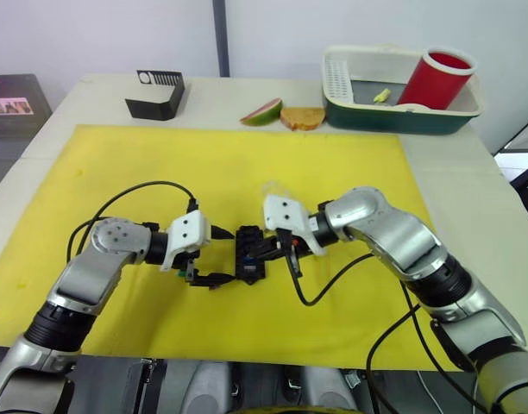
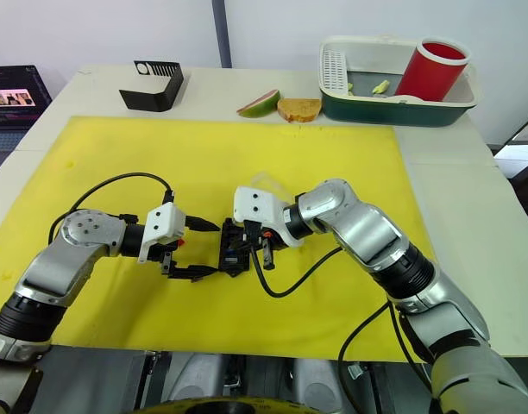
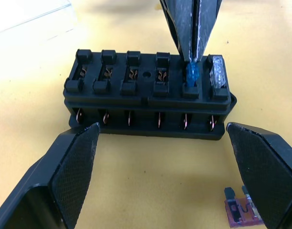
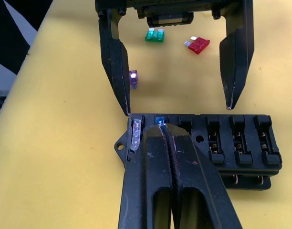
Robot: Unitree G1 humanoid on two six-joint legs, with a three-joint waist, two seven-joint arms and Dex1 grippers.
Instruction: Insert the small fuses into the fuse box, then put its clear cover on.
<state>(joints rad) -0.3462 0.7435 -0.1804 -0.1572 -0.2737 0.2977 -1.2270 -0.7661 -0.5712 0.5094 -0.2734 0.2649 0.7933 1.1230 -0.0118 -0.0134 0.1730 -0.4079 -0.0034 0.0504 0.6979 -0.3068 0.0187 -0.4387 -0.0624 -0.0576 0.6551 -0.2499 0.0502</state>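
Note:
The black fuse box [image 1: 249, 256] lies mid-mat. A grey fuse [image 3: 217, 71] sits in its end slot, and a blue fuse [image 3: 192, 75] stands in the slot beside it. My right gripper [image 3: 192, 57] is shut on the blue fuse's top. My left gripper [image 1: 225, 256] is open, one finger on each side of the box and apart from it. Loose on the mat near the left gripper lie a red fuse [image 4: 198, 45], a green fuse [image 4: 154, 35] and a purple fuse [image 4: 133, 78]. The clear cover [image 3: 31, 19] rests on the mat just beyond the box.
A yellow mat [image 1: 160, 172] covers the table. At the back stand a black slotted stand [image 1: 156, 93], a fruit slice [image 1: 262, 112], a bread slice [image 1: 302, 117] and a green-and-white tray [image 1: 393, 116] holding a red cup [image 1: 436, 79].

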